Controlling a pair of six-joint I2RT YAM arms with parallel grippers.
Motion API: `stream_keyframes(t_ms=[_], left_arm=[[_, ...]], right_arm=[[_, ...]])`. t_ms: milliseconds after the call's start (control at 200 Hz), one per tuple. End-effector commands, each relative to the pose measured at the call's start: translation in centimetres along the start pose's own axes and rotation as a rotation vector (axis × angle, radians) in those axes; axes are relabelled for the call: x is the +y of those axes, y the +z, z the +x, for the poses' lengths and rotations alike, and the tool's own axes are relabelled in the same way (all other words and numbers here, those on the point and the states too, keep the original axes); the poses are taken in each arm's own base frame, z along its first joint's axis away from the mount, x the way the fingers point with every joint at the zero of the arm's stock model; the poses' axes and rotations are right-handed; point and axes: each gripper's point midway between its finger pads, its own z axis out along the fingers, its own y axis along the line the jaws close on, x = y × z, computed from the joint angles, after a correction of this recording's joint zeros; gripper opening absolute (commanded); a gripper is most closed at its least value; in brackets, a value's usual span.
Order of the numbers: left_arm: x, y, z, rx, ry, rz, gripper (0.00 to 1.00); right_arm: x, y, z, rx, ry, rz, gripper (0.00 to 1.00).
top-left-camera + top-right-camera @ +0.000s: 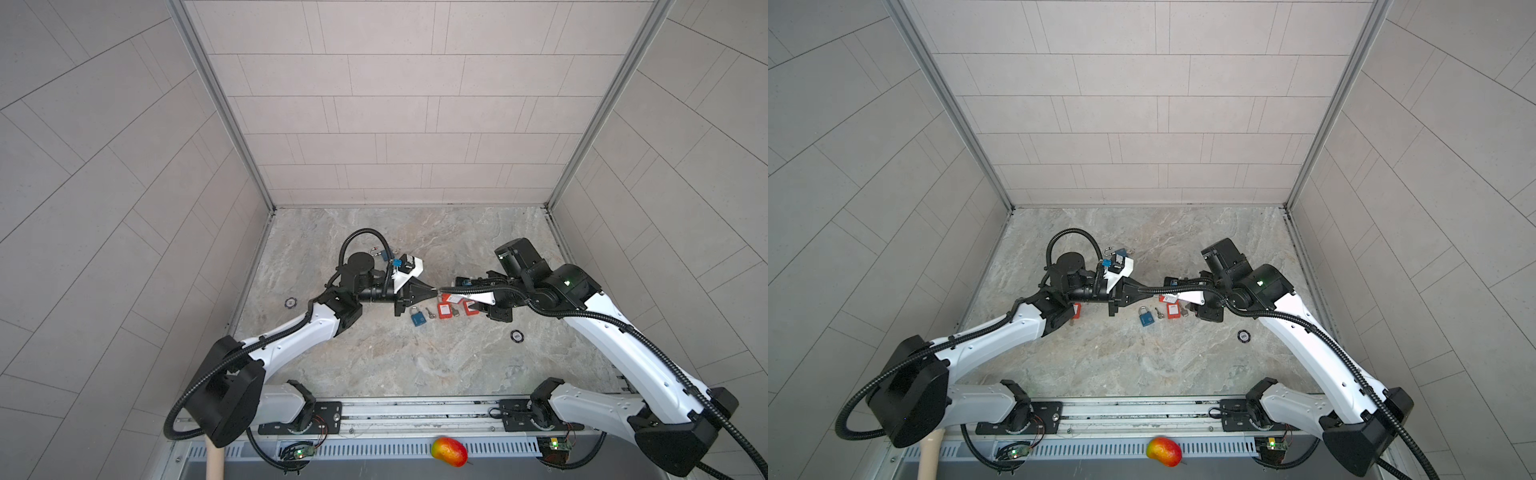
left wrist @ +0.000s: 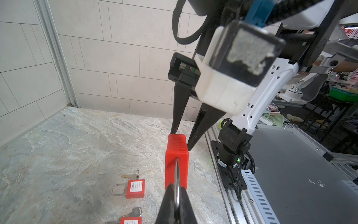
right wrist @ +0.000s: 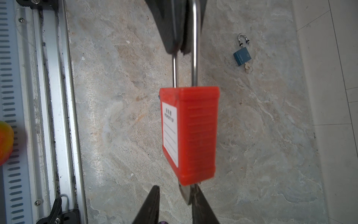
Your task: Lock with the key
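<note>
A red padlock [image 2: 176,161] hangs in the air between the two arms, its white label [image 3: 170,133] showing in the right wrist view. My left gripper [image 2: 176,189] is shut on its steel shackle [image 3: 195,58]. A silver key [image 3: 185,194] sticks out of the lock's underside. My right gripper [image 3: 175,187] is open just below the lock. One of its fingers [image 3: 199,201] lies against the key, the other stands apart. In both top views the grippers [image 1: 436,291] [image 1: 1152,287] meet tip to tip above the marble floor.
Two more red padlocks [image 1: 444,309] [image 1: 471,307], a shut blue padlock [image 1: 418,316] and loose keys [image 1: 431,312] lie under the held lock. An open blue padlock [image 3: 242,56] lies towards the back. Round black discs [image 1: 291,302] [image 1: 516,335] and a mango [image 1: 449,451] sit near the edges.
</note>
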Motion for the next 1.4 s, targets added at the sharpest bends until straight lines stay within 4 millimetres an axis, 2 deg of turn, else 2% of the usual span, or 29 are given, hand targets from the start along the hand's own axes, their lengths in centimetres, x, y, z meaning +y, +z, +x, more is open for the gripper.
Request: stream_keyframes(t_ms=[0,255,545,725,846,966,1061,1201,1296,1396], left_arm=[[-0.5,-0.1,-2.0,-0.053,0.051,0.041,0.0],[-0.7,0.1,-1.8,-0.043,0.064,0.059,0.0],[-0.7,-0.1,-1.6,-0.018,0.087,0.048,0.0],[-0.5,-0.8,-2.0,-0.019,0.151,0.01,0.0],[-0.5,-1.1,-2.1,-0.019,0.174,0.006,0.0],[-0.3,-1.3,-2.1,-0.016,0.168,0.0,0.0],[0.1,-1.2,-1.9,-0.004,0.11,-0.006,0.0],[0.4,-0.8,-1.4,-0.001,0.003,0.017,0.0],[0.6,-0.7,-1.6,-0.023,-0.03,0.021,0.0],[0.5,-0.8,-1.6,-0.014,-0.028,0.019,0.0]], right_arm=[[0.5,-0.2,-0.3,-0.014,0.017,-0.034,0.28],[0.9,-0.1,-1.4,-0.052,0.019,-0.085,0.17],[1.5,-0.2,-1.1,-0.038,0.015,-0.127,0.0],[2.5,-1.2,-0.3,-0.077,0.141,-0.242,0.0],[3.0,-1.0,0.8,-0.039,0.144,-0.269,0.0],[2.6,-0.4,1.6,-0.019,0.122,-0.232,0.0],[1.1,-0.1,2.2,-0.003,0.073,-0.131,0.0],[-0.6,-0.2,0.9,-0.063,0.039,-0.012,0.0],[-0.3,0.1,0.7,-0.012,-0.016,-0.003,0.0],[-0.2,0.3,1.6,0.049,-0.051,0.015,0.0]])
